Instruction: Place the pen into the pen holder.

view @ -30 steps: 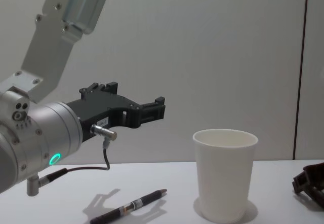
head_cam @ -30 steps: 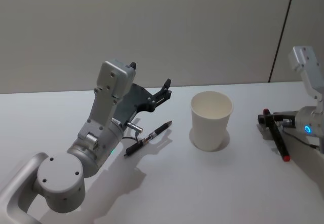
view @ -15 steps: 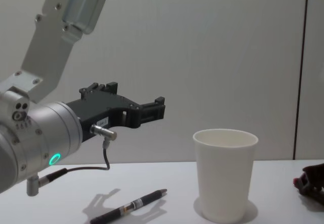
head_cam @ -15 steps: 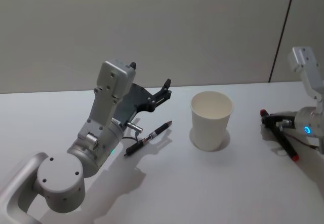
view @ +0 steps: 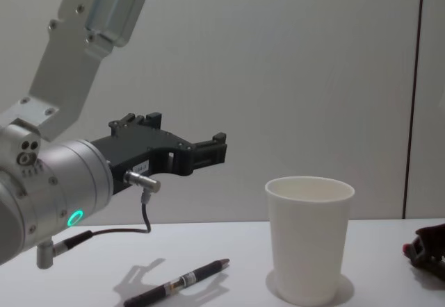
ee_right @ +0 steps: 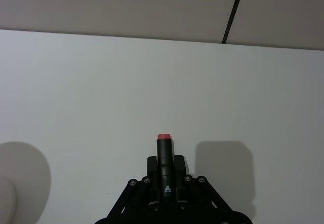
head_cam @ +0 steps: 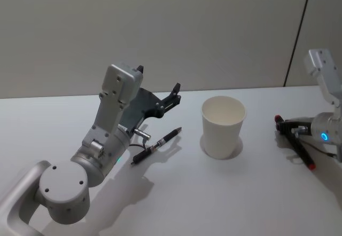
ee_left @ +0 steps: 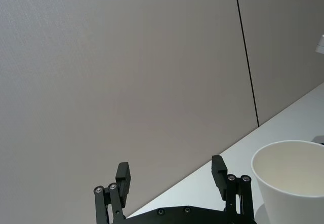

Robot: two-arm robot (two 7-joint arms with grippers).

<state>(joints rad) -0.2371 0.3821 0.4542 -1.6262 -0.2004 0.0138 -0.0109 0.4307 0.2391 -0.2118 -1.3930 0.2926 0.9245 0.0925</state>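
The white paper-cup pen holder [head_cam: 223, 127] stands upright mid-table, and the chest view shows it too [view: 309, 239]. A black pen [head_cam: 156, 146] lies flat on the table to its left [view: 177, 283]. My left gripper [head_cam: 159, 82] hangs open above and behind that pen, clear of it, fingers wide apart [ee_left: 172, 176]. To the right of the cup, my right gripper [head_cam: 284, 125] is low at the table, shut on a second black pen with red ends [head_cam: 300, 150]. That pen's red tip pokes out past the fingers [ee_right: 164, 148].
The white table [head_cam: 214, 193] ends at a plain wall behind. Open tabletop lies between the cup and my right gripper [view: 427, 244], and along the front edge.
My right gripper has closed on the red-ended pen and swung it slightly; its red tip now points straight ahead from the gripper. The left arm, cup and table pen are unmoved.
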